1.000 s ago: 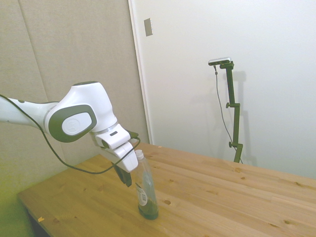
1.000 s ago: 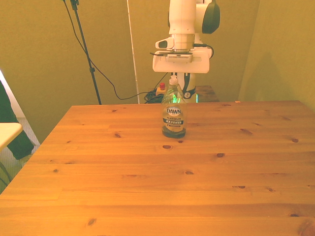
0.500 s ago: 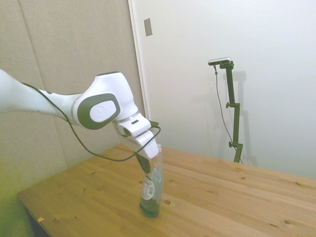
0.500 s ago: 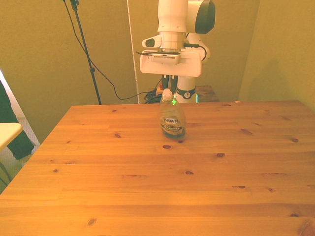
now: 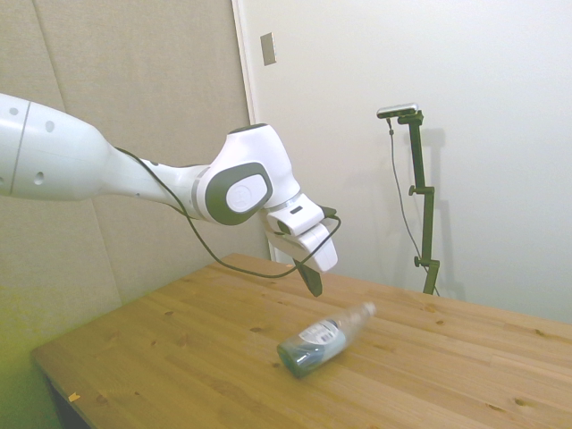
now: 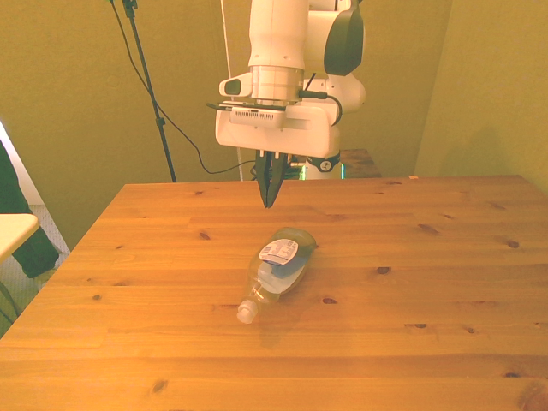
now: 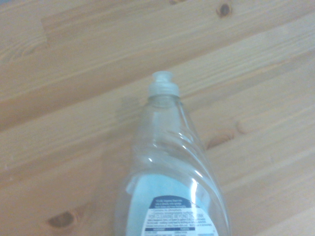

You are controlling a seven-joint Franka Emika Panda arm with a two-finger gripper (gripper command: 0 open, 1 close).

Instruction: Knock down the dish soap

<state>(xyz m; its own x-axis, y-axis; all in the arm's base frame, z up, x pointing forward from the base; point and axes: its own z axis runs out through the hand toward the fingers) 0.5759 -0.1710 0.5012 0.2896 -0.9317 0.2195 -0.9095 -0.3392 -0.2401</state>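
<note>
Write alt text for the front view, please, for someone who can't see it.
A clear dish soap bottle lies on its side on a wooden table, white cap nearest the viewer. The white robot arm's gripper hangs just above and behind it, touching nothing.

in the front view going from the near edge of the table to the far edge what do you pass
Bare table → cap of the dish soap → its label → its base → gripper, hanging above the table.

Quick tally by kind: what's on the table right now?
Dish soap bottle, lying on its side: 1
Other loose items on the table: 0
Total: 1
The tool hangs above the bottle, not touching it.
</note>
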